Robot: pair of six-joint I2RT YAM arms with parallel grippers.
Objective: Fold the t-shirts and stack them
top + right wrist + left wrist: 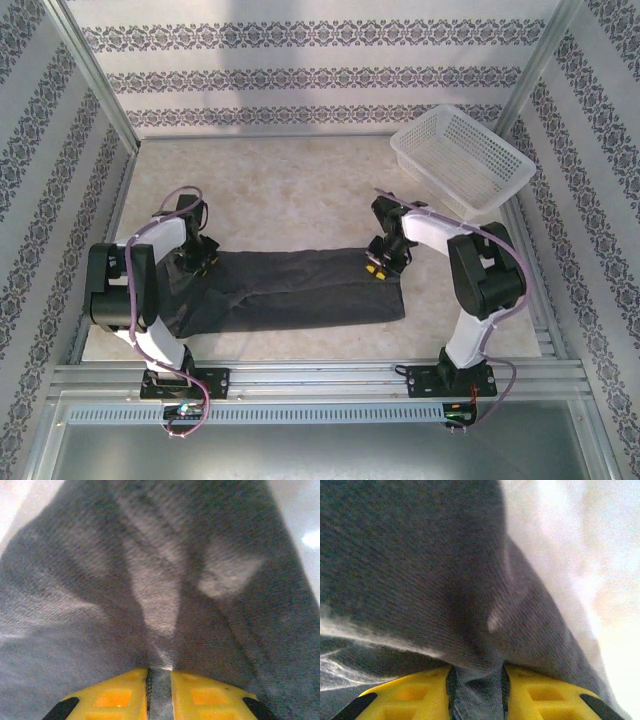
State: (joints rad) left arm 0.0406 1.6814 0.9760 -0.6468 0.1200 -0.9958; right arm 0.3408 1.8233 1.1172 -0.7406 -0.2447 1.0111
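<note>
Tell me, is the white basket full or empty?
Empty. Seen from above, the basket shows nothing but bare white mesh inside. The shirt lies outside it.

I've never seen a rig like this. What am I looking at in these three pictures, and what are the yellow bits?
These are two robot arms bolted to the table's near edge. The wide picture looks down from above and behind them. The left gripper and right gripper are each at one end of a dark t-shirt lying across the table. A white mesh basket sits at the far right corner. The other two pictures come from small cameras on each wrist. The yellow fingers are each gripper's own, part open at the cloth.
</note>
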